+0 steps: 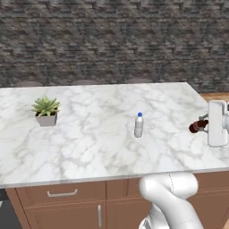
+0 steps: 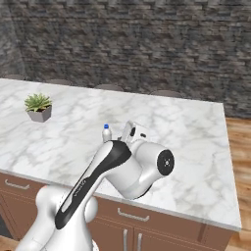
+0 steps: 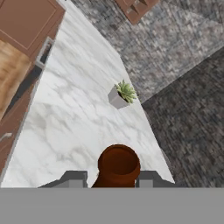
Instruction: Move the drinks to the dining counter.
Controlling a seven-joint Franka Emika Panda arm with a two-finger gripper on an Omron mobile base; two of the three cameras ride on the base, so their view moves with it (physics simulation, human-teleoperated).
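The marble dining counter [image 1: 98, 134] fills the middle of the left base view from edge to edge, its brown cabinets along the bottom and a dark stone wall [image 1: 112, 40] across the top. The white arm [image 2: 122, 166] bends over the counter's near edge at lower centre of the right base view. A potted plant [image 1: 45, 112] stands on the marble at left of centre in the left base view and in the upper left of the right base view. The clear bottle [image 1: 139, 125] with blue cap stands upright on the counter at centre frame, well apart from the plant. At the right edge of the left base view the gripper [image 1: 199, 126] holds the cola bottle [image 1: 195, 127] above the counter, the bottle lying sideways. In the hand view the fingers [image 3: 75, 178] are clamped on either side of that brown bottle at bottom centre, its round end toward the camera.
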